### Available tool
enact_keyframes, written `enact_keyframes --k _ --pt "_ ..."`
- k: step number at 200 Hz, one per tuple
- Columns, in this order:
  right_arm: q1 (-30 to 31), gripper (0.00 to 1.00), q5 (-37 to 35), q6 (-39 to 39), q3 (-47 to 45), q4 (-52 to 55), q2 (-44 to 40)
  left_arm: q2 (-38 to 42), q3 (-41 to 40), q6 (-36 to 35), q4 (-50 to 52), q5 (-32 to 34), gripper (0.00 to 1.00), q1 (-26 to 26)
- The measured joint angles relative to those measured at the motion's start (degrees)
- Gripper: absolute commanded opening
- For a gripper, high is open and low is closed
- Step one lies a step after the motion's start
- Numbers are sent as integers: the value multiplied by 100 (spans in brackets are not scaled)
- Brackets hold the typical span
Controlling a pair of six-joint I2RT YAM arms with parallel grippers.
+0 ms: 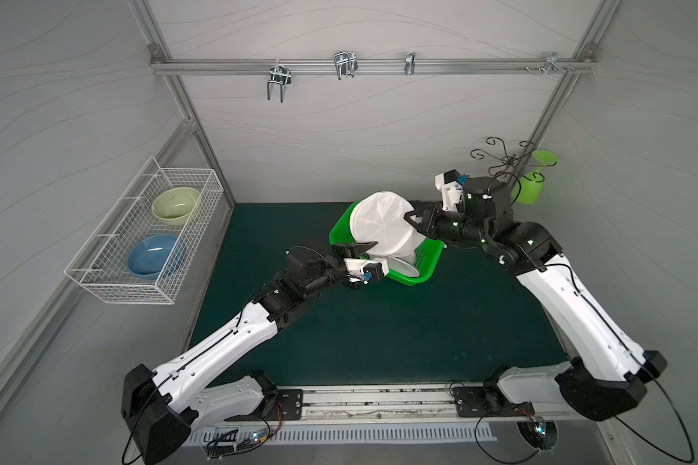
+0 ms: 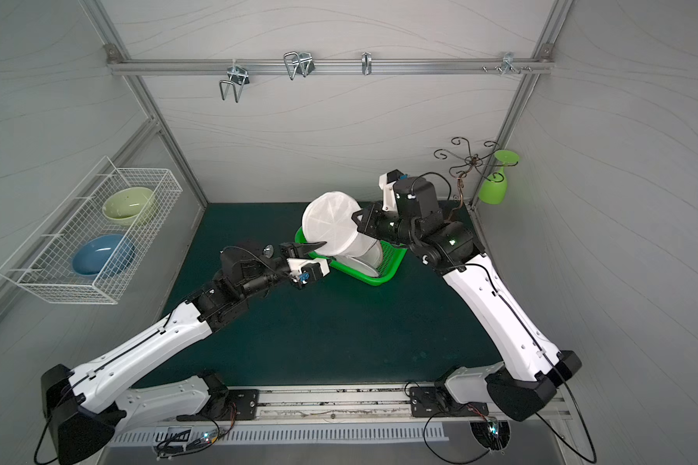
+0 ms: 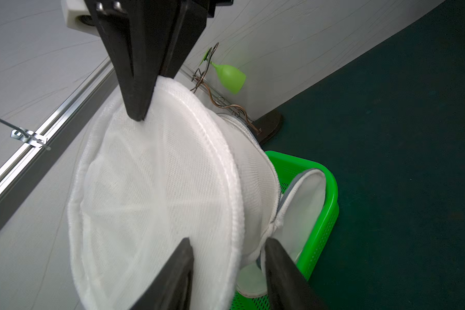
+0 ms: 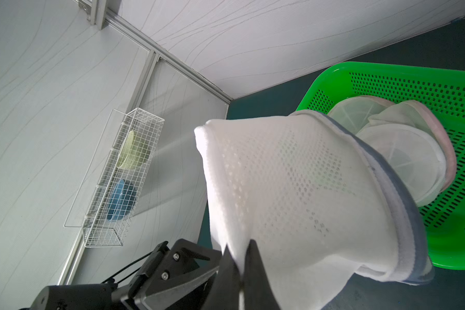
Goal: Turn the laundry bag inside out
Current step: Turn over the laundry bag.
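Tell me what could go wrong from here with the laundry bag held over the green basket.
The right gripper pinches only a thin fold of the laundry bag; pulling could slip it free.
The left gripper straddles its rim with jaws apart, so its grip may miss.
The right arm sits close to the glass stand; it might knock it.

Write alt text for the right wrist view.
The right end effector pinches one edge of a white mesh laundry bag, whose grey-trimmed rim hangs over a green perforated basket holding a second mesh bag. On a wall hangs a wire rack with a pale green bowl and a blue bowl.
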State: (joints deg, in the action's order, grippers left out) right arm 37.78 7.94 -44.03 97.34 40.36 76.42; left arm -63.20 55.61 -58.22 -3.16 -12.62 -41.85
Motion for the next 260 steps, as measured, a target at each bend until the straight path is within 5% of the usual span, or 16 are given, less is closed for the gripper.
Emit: enact_keyframes --k 80,142,189,210,260 --pt "-4 0 120 -160 0 -66 79 -118 262 -542 96 540 0 -28" --pt "-625 65 680 345 37 -155 76 -286 815 291 702 452 0 214" --pt "-1456 88 505 1871 157 -170 -380 -205 1340 2170 782 -264 0 1276" --pt "-1456 93 315 2680 -577 -535 -1137 -92 1528 2889 813 -518 0 1475" --pt "-1281 94 898 4575 -4019 -2409 -3001 402 1342 4365 706 -1491 0 1788"
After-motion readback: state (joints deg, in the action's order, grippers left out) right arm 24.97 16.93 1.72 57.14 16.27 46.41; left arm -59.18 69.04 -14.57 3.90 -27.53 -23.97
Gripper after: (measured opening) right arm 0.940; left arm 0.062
